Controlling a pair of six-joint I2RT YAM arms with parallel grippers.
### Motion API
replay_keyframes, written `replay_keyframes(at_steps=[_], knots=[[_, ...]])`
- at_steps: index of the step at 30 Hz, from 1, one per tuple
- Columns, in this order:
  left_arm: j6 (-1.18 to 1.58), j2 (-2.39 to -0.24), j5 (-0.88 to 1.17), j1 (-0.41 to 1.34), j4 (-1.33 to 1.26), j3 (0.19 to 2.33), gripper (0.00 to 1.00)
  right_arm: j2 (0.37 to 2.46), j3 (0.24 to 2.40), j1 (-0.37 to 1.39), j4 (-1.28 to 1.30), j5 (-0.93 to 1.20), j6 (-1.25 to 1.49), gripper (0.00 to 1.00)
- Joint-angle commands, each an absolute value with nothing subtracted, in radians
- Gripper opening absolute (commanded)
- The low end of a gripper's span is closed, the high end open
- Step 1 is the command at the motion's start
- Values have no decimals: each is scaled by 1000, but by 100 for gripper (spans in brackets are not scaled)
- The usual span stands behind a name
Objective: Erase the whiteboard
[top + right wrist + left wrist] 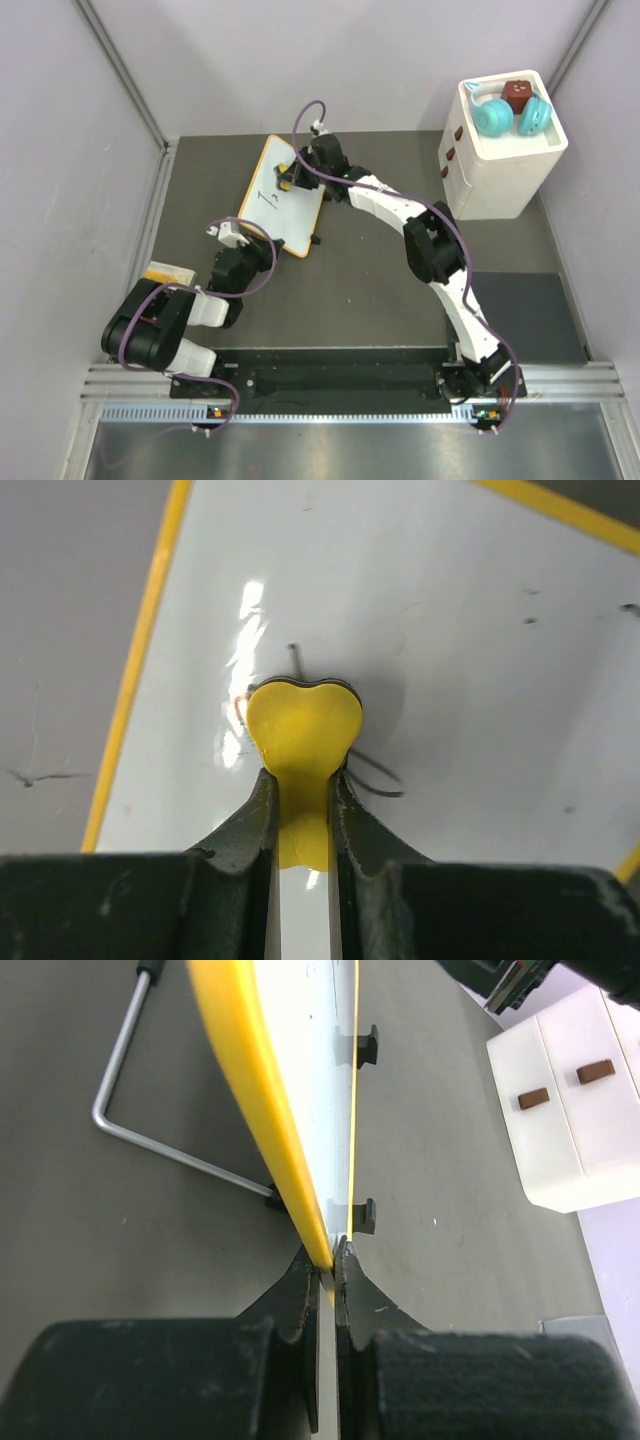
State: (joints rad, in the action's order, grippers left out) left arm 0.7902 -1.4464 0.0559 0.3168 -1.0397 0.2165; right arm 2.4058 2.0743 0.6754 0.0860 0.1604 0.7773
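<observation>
The whiteboard (290, 205), white with a thin yellow frame and small black feet, lies at the table's middle left. Black marks (268, 200) sit on its left half. My left gripper (237, 238) is shut on the board's near edge; the left wrist view shows the jaws (335, 1260) clamped on the yellow frame (255, 1090), with the board seen edge-on. My right gripper (289, 181) is shut on a small yellow bone-shaped piece (303, 730) and presses it on the board's surface (480, 630) over black strokes (375, 775).
A white drawer unit (500, 160) stands at the back right with teal round items (495, 117) and a brown cube (518, 94) on top. The board's bent metal stand rod (150, 1140) lies on the dark table. A yellow object (165, 272) sits by the left arm.
</observation>
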Motion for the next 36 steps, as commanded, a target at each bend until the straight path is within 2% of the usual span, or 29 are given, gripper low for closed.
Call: replay_keyframes(at_steps=[1,23,36], knots=[[655,-1450,186,365,-976,209,0,2474,2066,643,253,106,729,0],[623,-1440,140,417,-939,221,0,2459,2180,727,244,301,630,0],[689,-1370,14,414,-812,212,0,2569,2230,654,104,290,791,0]])
